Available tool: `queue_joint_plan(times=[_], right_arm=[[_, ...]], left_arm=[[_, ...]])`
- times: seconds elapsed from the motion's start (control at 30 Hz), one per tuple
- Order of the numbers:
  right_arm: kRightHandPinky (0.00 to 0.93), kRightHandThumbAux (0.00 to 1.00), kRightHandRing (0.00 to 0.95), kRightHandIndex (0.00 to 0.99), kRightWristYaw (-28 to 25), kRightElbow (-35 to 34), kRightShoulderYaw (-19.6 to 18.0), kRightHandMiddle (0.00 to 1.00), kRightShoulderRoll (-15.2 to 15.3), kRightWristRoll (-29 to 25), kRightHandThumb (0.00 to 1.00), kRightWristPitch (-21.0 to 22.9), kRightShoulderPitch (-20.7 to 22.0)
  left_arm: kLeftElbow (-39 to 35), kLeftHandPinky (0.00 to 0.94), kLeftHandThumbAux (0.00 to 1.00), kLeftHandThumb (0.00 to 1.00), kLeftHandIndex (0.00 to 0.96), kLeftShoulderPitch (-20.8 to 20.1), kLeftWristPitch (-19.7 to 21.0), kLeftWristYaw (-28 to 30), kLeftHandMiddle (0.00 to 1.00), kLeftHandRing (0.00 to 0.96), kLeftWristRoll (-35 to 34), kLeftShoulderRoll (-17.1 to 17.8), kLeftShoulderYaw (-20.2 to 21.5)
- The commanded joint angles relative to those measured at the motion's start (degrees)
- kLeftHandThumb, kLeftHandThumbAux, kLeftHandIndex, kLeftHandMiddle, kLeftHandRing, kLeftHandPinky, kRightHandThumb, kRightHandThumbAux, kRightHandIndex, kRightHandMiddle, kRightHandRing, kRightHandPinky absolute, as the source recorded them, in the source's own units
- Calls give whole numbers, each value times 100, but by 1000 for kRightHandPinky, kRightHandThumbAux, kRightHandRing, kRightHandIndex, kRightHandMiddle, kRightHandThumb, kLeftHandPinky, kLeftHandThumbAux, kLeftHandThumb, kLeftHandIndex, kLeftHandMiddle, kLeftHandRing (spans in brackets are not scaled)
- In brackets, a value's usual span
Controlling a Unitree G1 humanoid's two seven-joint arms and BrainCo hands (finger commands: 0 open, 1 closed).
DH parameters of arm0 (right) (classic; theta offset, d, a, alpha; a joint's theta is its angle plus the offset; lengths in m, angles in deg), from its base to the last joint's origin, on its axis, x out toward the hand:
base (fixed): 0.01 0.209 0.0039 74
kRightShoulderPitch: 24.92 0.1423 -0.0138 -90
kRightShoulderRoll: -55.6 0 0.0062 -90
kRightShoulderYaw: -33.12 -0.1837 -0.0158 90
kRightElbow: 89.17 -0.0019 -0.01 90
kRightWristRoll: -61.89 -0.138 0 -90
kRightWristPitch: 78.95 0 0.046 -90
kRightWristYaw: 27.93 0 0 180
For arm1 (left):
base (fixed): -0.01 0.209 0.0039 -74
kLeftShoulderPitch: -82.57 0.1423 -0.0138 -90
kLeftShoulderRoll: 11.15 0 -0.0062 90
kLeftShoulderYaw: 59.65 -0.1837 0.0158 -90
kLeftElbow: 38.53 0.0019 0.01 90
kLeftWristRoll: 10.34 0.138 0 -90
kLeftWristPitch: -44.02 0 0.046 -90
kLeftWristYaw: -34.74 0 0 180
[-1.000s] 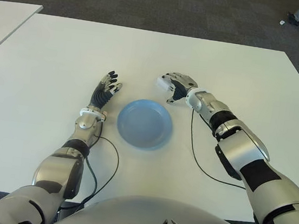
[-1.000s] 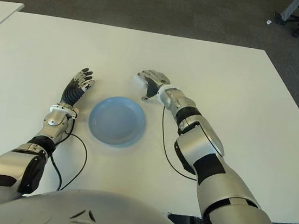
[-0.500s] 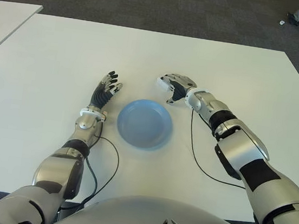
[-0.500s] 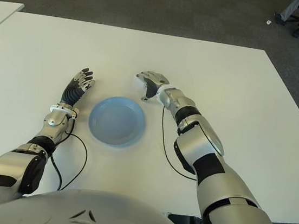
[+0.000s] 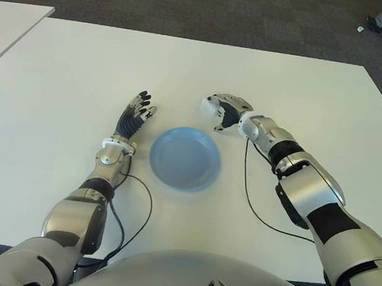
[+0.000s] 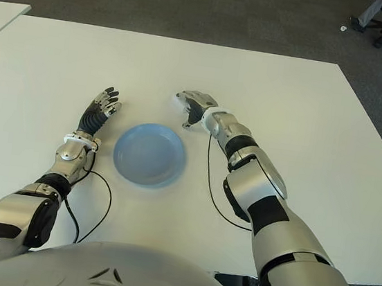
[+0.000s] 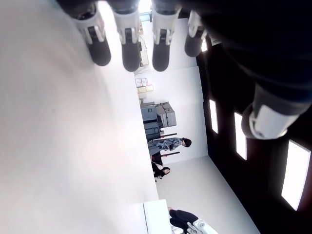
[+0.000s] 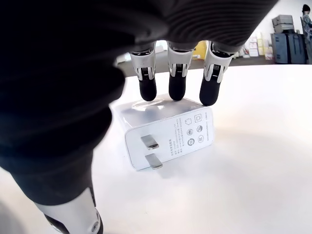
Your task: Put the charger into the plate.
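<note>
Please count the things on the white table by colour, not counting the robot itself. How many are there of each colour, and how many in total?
White: 1, the small white plastic charger with two metal prongs, under the right hand.
Blue: 1, the round light blue plate, with nothing in it, right of the left hand.
Total: 2 things on the white table.

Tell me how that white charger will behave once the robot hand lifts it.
The charger is a compact hard block, so probably rigid and light. Its glossy white faces look slippery under the right robot hand, whose fingertips sit on its far edge. Flat sides suggest it won't roll; the two prongs might catch on the plate rim.
</note>
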Motion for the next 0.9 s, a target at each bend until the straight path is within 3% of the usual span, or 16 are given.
queue_joint_plan(times=[0.03, 0.13, 0.3, 0.43, 0.73, 0.9], right_arm=[[178, 840, 123, 14, -310, 78, 117, 101, 159, 63, 0, -16, -301], [188, 831, 136, 19, -423, 69, 175, 116, 254, 103, 0, -83, -320], [201, 815, 156, 42, -893, -126, 162, 140, 729, 17, 0, -430, -341], [293, 813, 211, 59, -1346, -224, 318, 169, 1005, 145, 0, -479, -290], [420, 846, 319, 82, -1631, -265, 426, 234, 1170, 122, 0, -392, -350], [400, 866, 320, 91, -1682, -321, 363, 244, 1320, 26, 0, -474, -441]], left_arm=[[271, 105, 491, 0, 50, 420, 353, 143, 120, 116, 40, -139, -82], [277, 106, 489, 0, 49, 421, 365, 145, 117, 114, 35, -138, -76], [293, 107, 490, 0, 46, 414, 350, 166, 112, 112, 39, -128, -76], [267, 113, 493, 0, 40, 420, 255, 189, 121, 118, 5, -158, -51], [218, 137, 490, 0, 34, 432, 84, 15, 137, 129, 67, -211, -69], [221, 138, 479, 0, 42, 428, 92, -43, 148, 139, 109, -197, -89]])
